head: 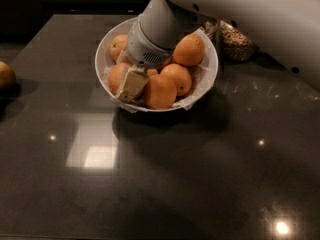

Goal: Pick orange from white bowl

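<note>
A robot's gripper [131,84] sits low inside the white bowl [210,66] at about 8 o'clock; its pale tip is wedged between a partly hidden orange at the left rim [115,77] and the front orange [160,91] at 6 o'clock, touching both; whether the gripper is spread or clamped on any fruit cannot be told from this angle. The orange [189,49], large, round and dimpled, lies at about 1 o'clock in the bowl, resting high on the pile against the far rim and just beside the arm's ribbed wrist [147,51]; it is apart from the gripper's tip. A smaller orange with a dark dot [177,78] lies between it and the front orange; another orange [118,46] shows at 10 o'clock, half covered by the wrist. The white arm [250,14] comes in from 2 o'clock of the scene and slopes down across the bowl's middle; a crinkled white liner [187,103] shows under the fruit at the near rim. The bowl stands on a dark glossy countertop [175,184] toward 12 o'clock; a glass jar of grains [235,41] stands just beside the bowl at its 2 o'clock; a lone round fruit [5,75] lies well apart at 9 o'clock, at the frame's left edge.
</note>
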Motion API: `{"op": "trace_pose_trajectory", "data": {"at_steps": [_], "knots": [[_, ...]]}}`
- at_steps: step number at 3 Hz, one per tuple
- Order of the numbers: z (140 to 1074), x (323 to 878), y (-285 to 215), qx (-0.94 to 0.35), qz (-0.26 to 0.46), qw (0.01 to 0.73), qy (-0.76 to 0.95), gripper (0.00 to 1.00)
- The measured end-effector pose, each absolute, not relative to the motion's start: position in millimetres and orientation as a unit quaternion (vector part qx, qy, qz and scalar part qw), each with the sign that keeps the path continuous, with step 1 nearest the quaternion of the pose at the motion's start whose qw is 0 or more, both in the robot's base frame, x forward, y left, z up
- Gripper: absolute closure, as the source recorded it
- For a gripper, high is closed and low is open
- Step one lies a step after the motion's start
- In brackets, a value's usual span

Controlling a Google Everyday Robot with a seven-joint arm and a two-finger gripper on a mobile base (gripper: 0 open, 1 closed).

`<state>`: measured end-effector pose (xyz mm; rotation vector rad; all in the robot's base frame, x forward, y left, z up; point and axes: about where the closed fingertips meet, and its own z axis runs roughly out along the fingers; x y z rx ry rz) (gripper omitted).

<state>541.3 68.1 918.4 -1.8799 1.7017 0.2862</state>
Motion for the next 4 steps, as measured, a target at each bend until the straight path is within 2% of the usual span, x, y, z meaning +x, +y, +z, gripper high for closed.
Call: {"op": "trace_pose_trajectory", "data": {"at_steps": [4], "knots": [[951.5, 544.5, 36.7, -0.69, 0.093, 0.322, 0.642, 1.0]]}}
